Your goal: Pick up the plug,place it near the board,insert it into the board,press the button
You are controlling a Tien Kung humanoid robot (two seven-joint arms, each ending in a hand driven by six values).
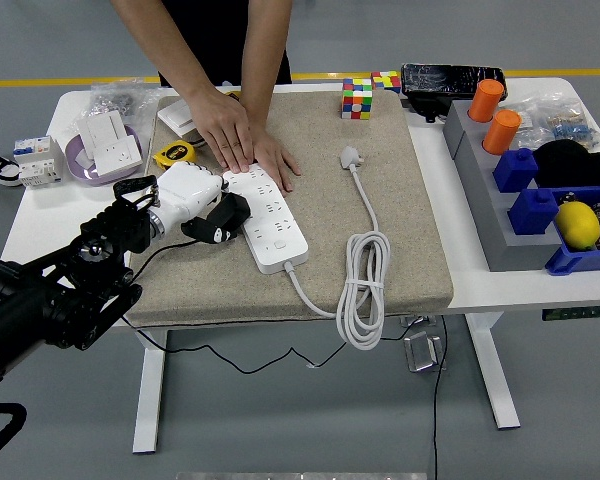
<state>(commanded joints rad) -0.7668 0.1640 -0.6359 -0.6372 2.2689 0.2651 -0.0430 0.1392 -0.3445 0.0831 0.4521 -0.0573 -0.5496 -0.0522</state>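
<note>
Left hand, fingers curled around the black plug, holds it beside the board; a person's hands pin the board steady for insertion.

plug left of board, cube behind.

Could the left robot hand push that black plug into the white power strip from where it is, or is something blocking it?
Probably yes. The left robot hand holds the black plug right beside the power strip; the person's hands cover only its far end.
</note>
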